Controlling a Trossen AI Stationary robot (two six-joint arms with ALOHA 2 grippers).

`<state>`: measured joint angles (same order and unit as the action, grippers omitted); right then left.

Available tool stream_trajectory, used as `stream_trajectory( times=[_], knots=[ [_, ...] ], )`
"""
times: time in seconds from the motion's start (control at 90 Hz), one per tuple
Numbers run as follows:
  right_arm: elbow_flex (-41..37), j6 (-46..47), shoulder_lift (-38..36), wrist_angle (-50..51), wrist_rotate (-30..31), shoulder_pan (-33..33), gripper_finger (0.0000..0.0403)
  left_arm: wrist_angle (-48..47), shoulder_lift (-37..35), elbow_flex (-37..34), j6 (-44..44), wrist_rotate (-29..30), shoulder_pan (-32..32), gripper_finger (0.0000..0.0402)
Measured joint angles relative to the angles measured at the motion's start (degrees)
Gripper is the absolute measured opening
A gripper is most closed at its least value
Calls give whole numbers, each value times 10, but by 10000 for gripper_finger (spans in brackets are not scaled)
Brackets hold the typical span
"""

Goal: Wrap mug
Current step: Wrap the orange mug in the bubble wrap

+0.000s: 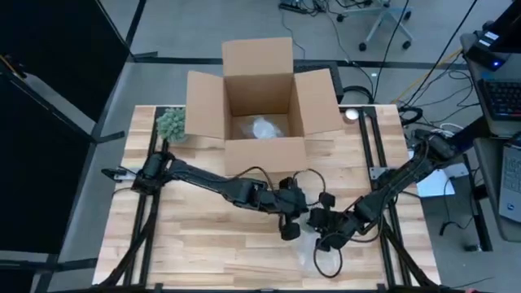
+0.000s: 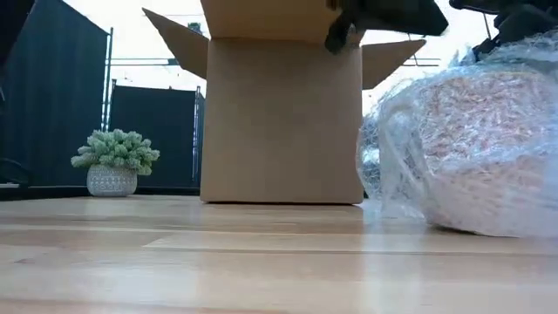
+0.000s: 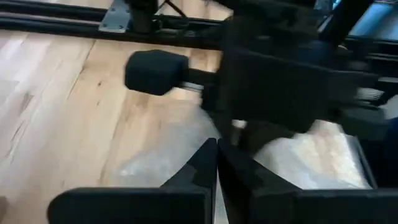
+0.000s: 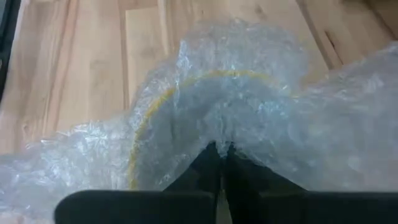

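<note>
While right fingers (image 4: 219, 152) pinch wrap (image 4: 249, 106) — mug seemingly inside.

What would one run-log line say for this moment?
step: wrapping | mug: inside bubble wrap | right end effector: shut on bubble wrap | left end effector: shut

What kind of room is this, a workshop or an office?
Likely a robotics lab: a wooden table holding a cardboard box and a potted plant, loose cables on the floor, an office chair's wheeled base, dark screens.

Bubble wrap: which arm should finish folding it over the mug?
Right, probably. Its gripper is shut on the bubble wrap over the mug. The left gripper is shut, holding nothing.
</note>
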<state>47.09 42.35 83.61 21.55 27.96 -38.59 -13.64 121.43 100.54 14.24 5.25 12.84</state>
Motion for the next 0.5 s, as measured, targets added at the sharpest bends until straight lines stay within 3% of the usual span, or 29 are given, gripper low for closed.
stream_trajectory(
  times=[0.156,0.5],
  knots=[
    [0,0,0,-2,0,0,0,9,51,-1,16,-24,-1,0],
    [1,30,-1,-4,-43,0,0,29,68,0,33,-50,-1,0]
  ],
)
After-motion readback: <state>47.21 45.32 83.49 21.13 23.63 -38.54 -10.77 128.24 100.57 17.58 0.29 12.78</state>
